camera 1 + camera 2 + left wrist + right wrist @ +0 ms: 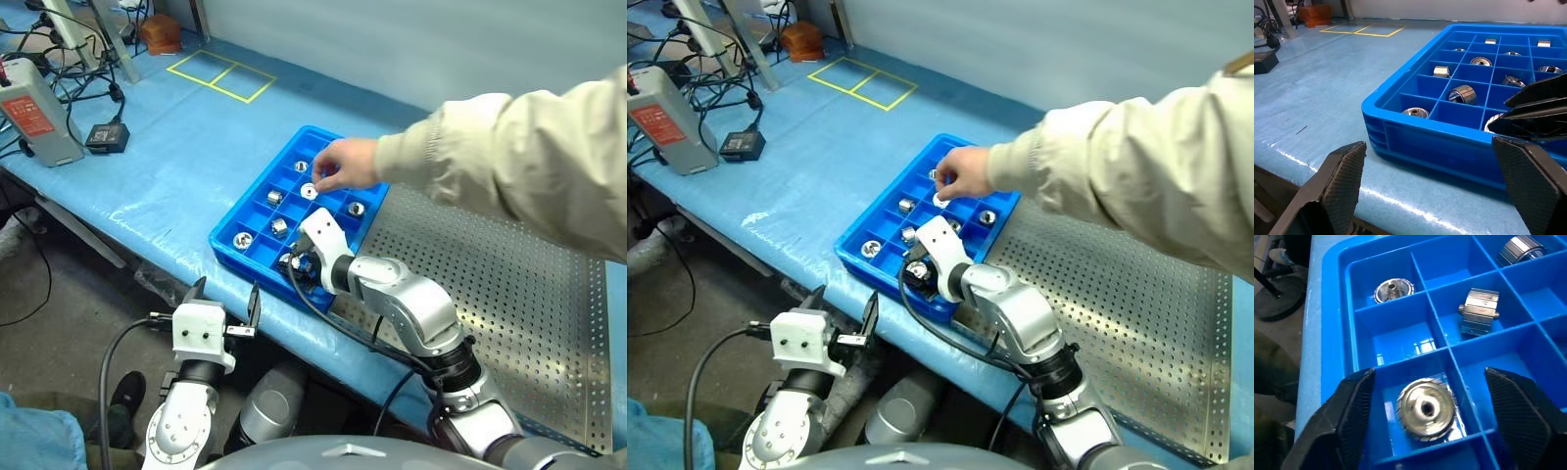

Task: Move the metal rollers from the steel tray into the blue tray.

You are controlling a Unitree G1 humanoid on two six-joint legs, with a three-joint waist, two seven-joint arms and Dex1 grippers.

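Our right gripper [1422, 418] stands wide open, holding nothing, poised over the near compartments of the blue tray [227, 253]. One roller [1426, 409] lies just below between the fingers, its hole facing up. Our left gripper [225, 299], also spread and empty, waits at seven o'clock. Farther, at one o'clock, a person's hand [345, 163] reaches into the tray; the steel tray [534, 294] lies at three o'clock.

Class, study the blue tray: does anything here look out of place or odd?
Yes: a person's hand reaches into the blue tray beside the open right gripper, which hangs over a roller. The rollers sit inconsistently, some on end, some on their sides.
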